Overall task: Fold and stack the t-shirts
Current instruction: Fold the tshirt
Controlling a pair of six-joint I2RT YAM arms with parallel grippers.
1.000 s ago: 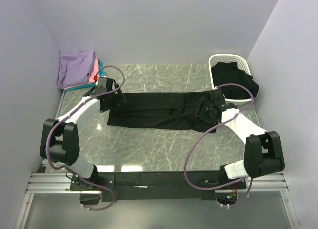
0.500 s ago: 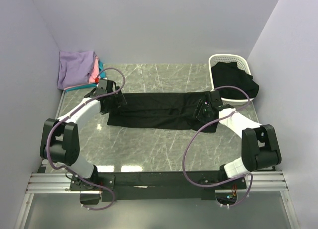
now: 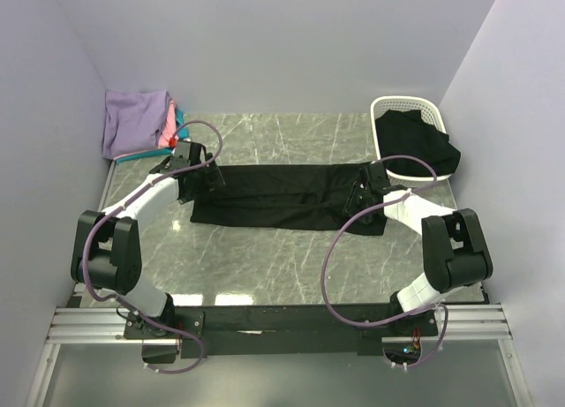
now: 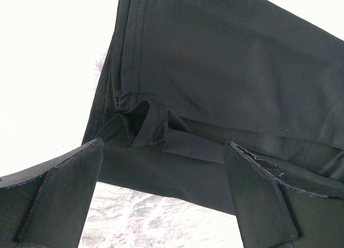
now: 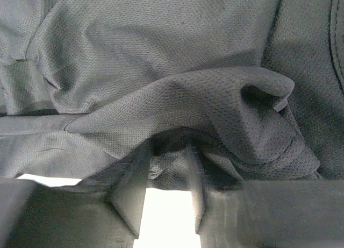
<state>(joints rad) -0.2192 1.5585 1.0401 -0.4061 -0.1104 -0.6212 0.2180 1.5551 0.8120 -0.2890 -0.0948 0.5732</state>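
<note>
T-shirt [image 3: 274,195], black, folded into a long strip; left tool [image 4: 164,144] open, right tool [image 5: 167,147] closing on cloth.

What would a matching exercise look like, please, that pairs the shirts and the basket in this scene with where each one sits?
Column one:
1. black t-shirt in a long strip
2. lavender t-shirt
3. white basket
4. bunched black t-shirt

Column two:
A. inside the basket, spilling over its rim
B. folded, at the far left corner
C. flat across the middle of the table
D. standing at the far right corner

Pairs: 1-C, 2-B, 3-D, 4-A
</note>
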